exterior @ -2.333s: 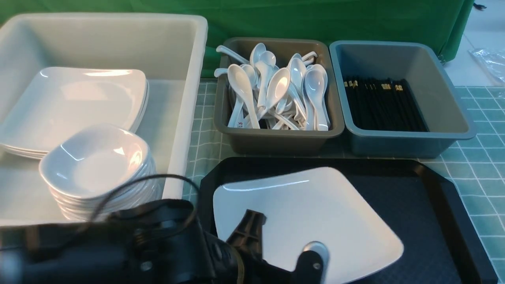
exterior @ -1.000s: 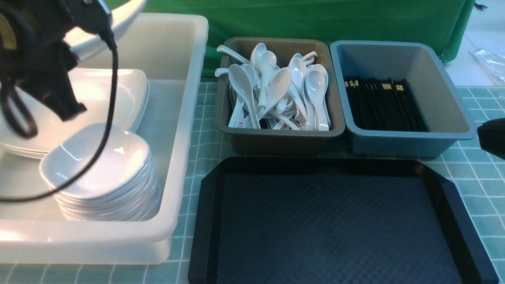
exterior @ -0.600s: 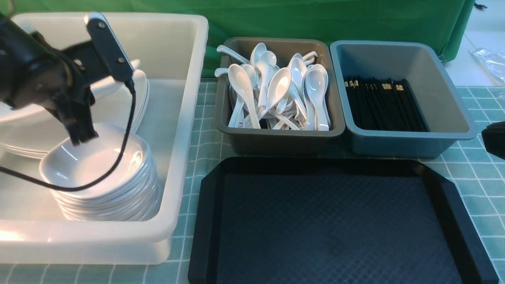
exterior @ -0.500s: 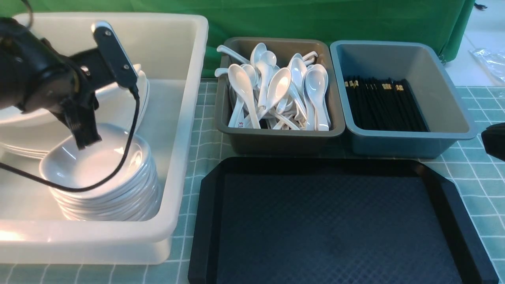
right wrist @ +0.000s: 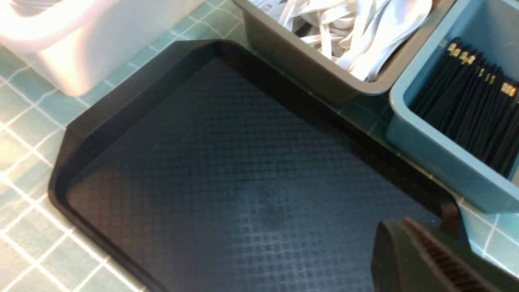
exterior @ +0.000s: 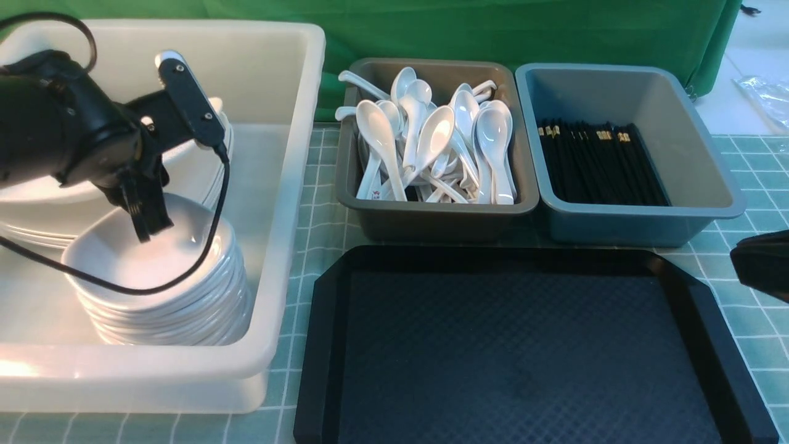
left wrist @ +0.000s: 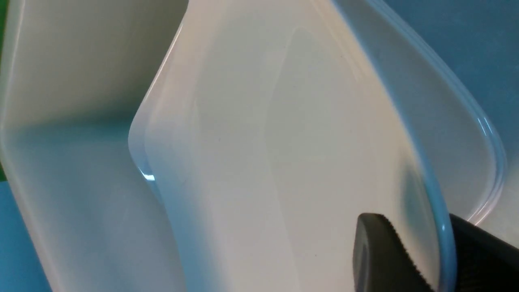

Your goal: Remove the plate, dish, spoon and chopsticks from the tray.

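The black tray (exterior: 524, 345) lies bare in front of me, also in the right wrist view (right wrist: 227, 162). The plate (left wrist: 284, 142) lies on the plate stack inside the white tub (exterior: 271, 185), its edge showing under my left arm (exterior: 61, 142). My left gripper (left wrist: 409, 231) straddles the plate's rim, open, with a gap between one pad and the rim. A stack of small dishes (exterior: 160, 271) stands in the tub's front. Several spoons (exterior: 431, 142) fill the brown bin. Chopsticks (exterior: 598, 163) lie in the blue-grey bin. My right gripper (right wrist: 409, 239) is shut and holds nothing, at the tray's right edge.
The brown bin (exterior: 431, 219) and the blue-grey bin (exterior: 641, 225) stand side by side just behind the tray. The tub's tall wall rises left of the tray. A green checked cloth (exterior: 758, 203) covers the table, and a green curtain hangs behind.
The plate went from the tray up into the tub and came down onto the plate stack. My left gripper's jaws have parted at its rim. The right gripper has crept in at the right edge.
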